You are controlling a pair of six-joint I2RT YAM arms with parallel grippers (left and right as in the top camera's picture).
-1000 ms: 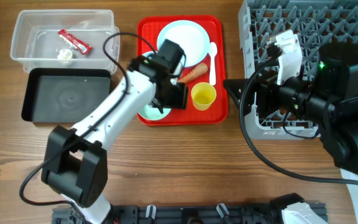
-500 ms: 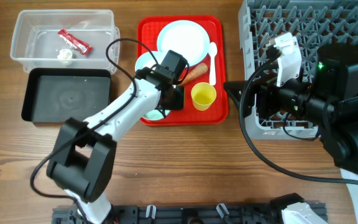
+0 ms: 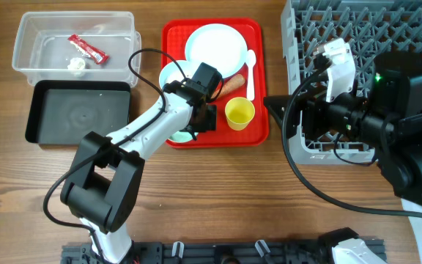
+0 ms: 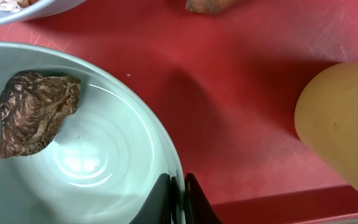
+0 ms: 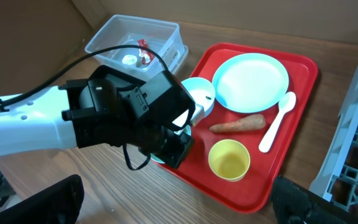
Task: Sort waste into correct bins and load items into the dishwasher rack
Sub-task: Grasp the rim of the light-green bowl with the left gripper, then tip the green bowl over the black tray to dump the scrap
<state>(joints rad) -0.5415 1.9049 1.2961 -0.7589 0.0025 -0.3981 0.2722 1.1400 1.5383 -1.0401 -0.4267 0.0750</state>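
Left gripper point(image 4: 178, 200) clamped on green bowl point(image 4: 104, 162) rim, bottom centre of wrist view. Brown lump point(image 4: 33, 112) sits inside, upper left. Bowl on red tray point(image 4: 241, 93). Right gripper point(image 5: 174, 202) wide apart, empty.

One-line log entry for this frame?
left tool: shut on pale-green round bowl rim | brown food lump: inside bowl | right tool: open, empty

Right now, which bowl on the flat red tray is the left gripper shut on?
The pale-green bowl holding the brown food lump; the left gripper pinches its rim, while the light-blue and white bowl sits untouched.
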